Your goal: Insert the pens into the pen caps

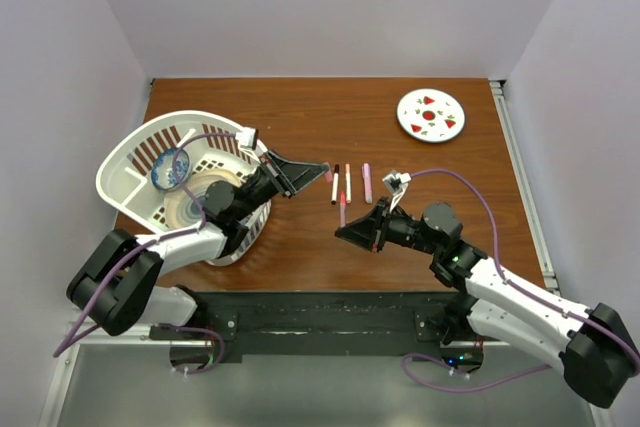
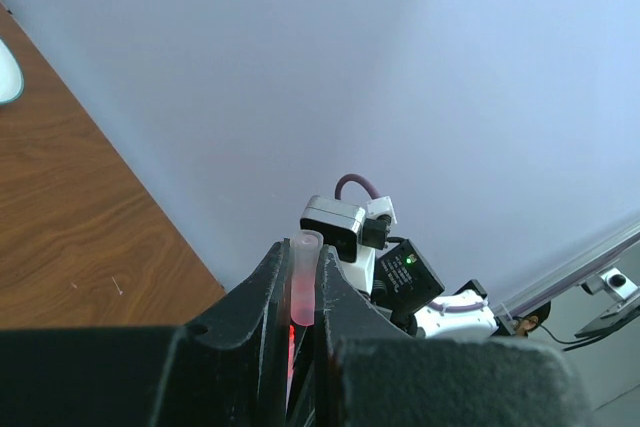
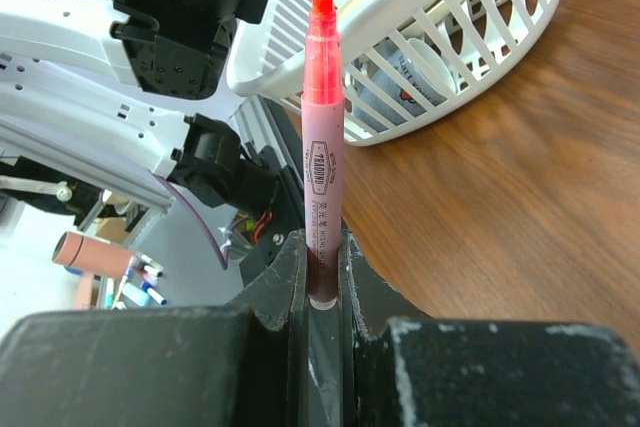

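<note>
**Item 1.** Left gripper (image 1: 320, 169), black, two-fingered. We record it clenched on a small pink translucent plastic cap (image 2: 303, 287). The cap stands between the fingers with its rimmed end clear of their tips. Seen from overhead, the cap is held above the table, just left of the loose pens.

**Item 2.** Right gripper (image 3: 322, 247), black, two-fingered. We find it clamped on the lower end of a pink-bodied marker pen with a red-orange tip (image 3: 321, 137). The bare tip points away from the fingers, toward the far side of the table. The cap is near the tip, a little beyond and to the left, and not touching it.

**Item 3.** Three loose pens lie side by side on the brown wooden table (image 1: 450, 207), just beyond the held pen:
- a white pen with a dark end (image 1: 335, 185)
- a white pen (image 1: 348, 183) with a peach-orange end
- a pink-lilac pen (image 1: 367, 183)

**Item 4.** White slatted plastic basket (image 1: 130, 172), at the table's left, behind the left arm. It holds a blue patterned bowl (image 1: 170, 169).

**Item 5.** Round white plate with red spots (image 1: 430, 114), at the far right of the table, well apart from the pens.
</note>
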Controlling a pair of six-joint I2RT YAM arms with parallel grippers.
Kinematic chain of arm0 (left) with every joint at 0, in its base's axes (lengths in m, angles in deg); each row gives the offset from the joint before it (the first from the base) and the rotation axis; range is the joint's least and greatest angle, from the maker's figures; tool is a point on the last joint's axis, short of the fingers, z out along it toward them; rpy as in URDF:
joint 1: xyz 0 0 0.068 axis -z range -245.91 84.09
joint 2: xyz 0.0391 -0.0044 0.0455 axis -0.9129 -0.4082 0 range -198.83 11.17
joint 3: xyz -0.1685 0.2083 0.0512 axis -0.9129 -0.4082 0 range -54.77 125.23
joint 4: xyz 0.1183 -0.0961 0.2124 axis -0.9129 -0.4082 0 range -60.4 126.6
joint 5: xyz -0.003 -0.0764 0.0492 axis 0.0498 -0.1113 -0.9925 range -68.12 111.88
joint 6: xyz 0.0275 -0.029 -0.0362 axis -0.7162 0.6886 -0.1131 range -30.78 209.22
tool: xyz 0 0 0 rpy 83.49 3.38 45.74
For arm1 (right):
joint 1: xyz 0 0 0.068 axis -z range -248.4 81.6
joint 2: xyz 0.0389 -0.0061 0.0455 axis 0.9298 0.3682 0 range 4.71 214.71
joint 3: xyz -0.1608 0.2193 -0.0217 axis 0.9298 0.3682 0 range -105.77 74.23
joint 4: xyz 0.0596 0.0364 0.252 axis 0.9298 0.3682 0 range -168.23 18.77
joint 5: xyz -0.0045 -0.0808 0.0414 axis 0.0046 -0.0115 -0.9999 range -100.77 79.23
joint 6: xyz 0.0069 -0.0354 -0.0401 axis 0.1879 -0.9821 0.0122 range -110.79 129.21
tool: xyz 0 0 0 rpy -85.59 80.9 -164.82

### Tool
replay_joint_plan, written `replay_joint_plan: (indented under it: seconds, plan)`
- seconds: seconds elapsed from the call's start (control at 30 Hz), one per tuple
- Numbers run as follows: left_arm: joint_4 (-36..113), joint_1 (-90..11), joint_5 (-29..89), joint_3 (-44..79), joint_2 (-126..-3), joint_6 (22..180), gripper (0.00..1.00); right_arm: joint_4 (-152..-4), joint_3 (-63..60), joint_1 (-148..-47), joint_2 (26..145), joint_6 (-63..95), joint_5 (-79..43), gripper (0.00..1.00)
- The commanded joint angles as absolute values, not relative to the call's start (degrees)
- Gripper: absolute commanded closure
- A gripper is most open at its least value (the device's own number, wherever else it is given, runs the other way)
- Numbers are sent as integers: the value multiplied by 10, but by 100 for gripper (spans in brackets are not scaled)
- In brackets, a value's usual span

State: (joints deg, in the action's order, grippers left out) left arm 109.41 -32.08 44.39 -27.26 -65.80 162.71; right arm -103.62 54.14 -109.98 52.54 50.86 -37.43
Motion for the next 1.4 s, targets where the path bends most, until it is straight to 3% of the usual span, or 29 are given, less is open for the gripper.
replay_joint_plan:
  seconds: [0.0,1.37]
  plan:
    - [1133,-319,447,-268,-663,1622,100,-1077,531,-1101,535,513,-392,100]
    - [1049,-259,476,-230,-670,1540,100,-1038,513,-1101,502,498,-384,100]
